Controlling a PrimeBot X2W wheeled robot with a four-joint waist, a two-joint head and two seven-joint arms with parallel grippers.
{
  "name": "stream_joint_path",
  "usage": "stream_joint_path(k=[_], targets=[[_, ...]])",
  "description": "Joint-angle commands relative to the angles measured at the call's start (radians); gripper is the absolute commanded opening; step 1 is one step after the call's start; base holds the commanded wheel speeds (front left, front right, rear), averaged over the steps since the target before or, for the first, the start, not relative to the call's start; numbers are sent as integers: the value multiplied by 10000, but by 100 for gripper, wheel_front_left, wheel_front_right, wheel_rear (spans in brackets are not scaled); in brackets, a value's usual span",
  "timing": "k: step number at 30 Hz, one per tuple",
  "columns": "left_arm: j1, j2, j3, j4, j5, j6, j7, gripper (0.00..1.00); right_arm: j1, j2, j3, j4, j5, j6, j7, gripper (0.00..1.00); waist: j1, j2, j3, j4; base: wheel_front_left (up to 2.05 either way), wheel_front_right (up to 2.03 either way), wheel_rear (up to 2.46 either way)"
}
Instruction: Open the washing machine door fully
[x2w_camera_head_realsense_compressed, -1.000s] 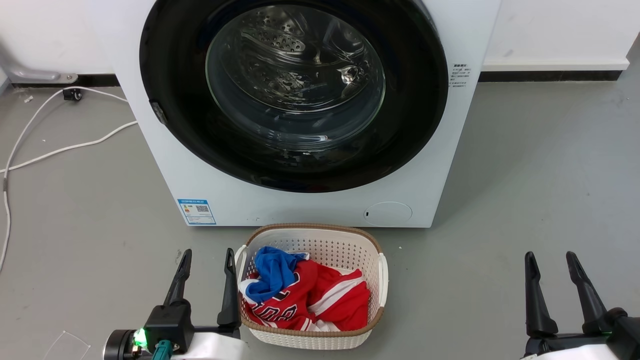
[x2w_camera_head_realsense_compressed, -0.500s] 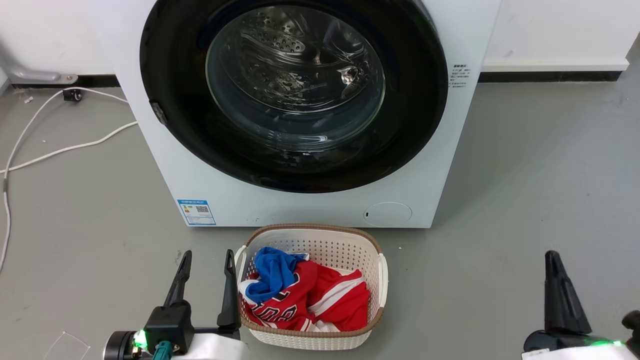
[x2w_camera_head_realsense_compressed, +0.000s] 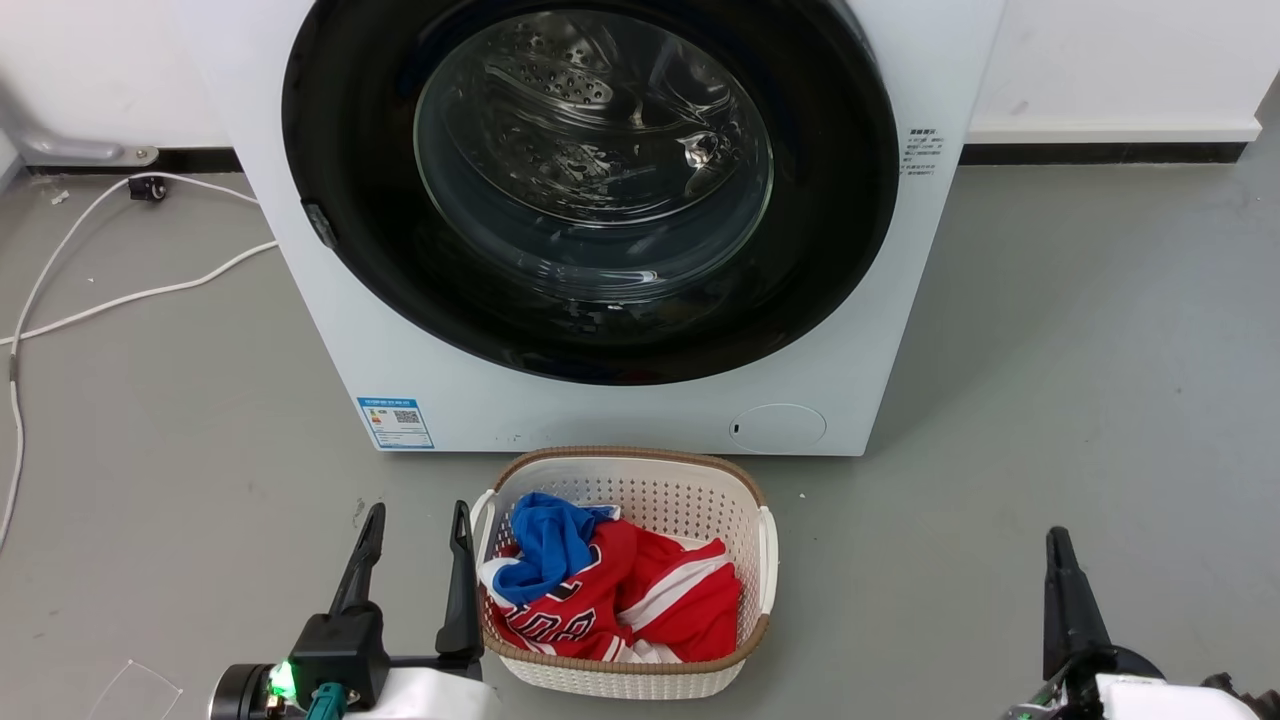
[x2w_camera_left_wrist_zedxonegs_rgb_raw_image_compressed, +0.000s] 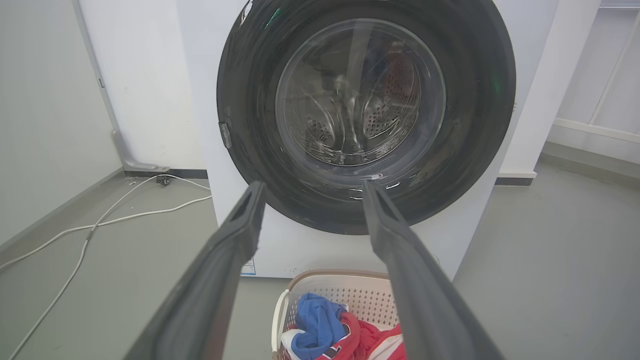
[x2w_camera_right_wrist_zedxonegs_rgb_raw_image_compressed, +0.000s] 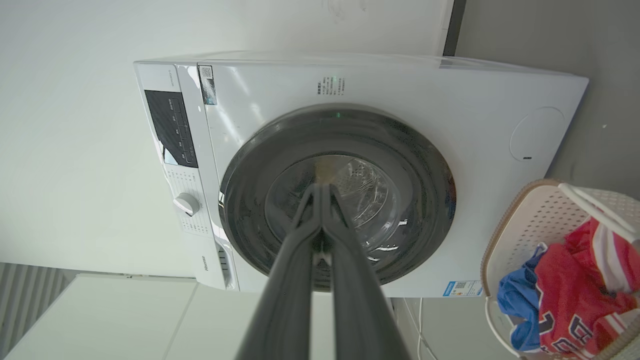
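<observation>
The white washing machine (x2w_camera_head_realsense_compressed: 600, 415) stands against the wall. Its door (x2w_camera_head_realsense_compressed: 840, 200), a glossy black disc with a clear glass bowl, lies flat against the front. The left wrist view looks straight at the door (x2w_camera_left_wrist_zedxonegs_rgb_raw_image_compressed: 480, 100). In the right wrist view the door (x2w_camera_right_wrist_zedxonegs_rgb_raw_image_compressed: 425, 165) appears turned on its side. My left gripper (x2w_camera_head_realsense_compressed: 417, 512) hovers low at the front left with its fingers spread and nothing between them (x2w_camera_left_wrist_zedxonegs_rgb_raw_image_compressed: 314, 187). My right gripper (x2w_camera_head_realsense_compressed: 1057, 537) is at the front right, far from the door. Its two fingers are pressed together and hold nothing (x2w_camera_right_wrist_zedxonegs_rgb_raw_image_compressed: 320, 189).
A white laundry basket (x2w_camera_head_realsense_compressed: 765, 560) with red and blue clothes sits on the grey floor just in front of the machine, between my grippers. White cables (x2w_camera_head_realsense_compressed: 120, 298) trail over the floor at the left. A small latch tab (x2w_camera_head_realsense_compressed: 320, 225) sits on the door's left edge.
My right gripper went from spread fingers to fingers pressed together, turned edge-on and sank lower in the head view. The left gripper and the door have not moved.
</observation>
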Motion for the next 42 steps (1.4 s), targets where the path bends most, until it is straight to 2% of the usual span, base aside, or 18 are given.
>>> stream_joint_path(k=[1, 6, 14, 32, 42], targets=[[67, -16, 10, 2, 5, 34, -32, 100, -103, 4, 74, -149, 441, 1, 101, 0, 0, 0, 7, 2, 0, 0, 0], [113, -16, 47, -38, 29, 66, -32, 100, 124, 1, -273, -688, 2234, 1, 1271, 0, 0, 0, 20, -24, 0, 0, 0], [51, -16, 64, -71, 60, 57, -32, 100, 375, -33, -778, -1008, 1997, 1, 2628, 0, 0, 0, 51, -29, 0, 0, 0], [-60, -17, 105, -153, 198, 101, -31, 100, 6, 11, -894, -666, 1720, 1, 2569, 0, 0, 0, 309, -19, 0, 0, 0], [-811, -17, 192, -348, 383, -23, -30, 100, -1750, -95, -2211, -49, 1801, 1, 2878, 0, 0, 0, 1385, 27, 0, 0, 0]])
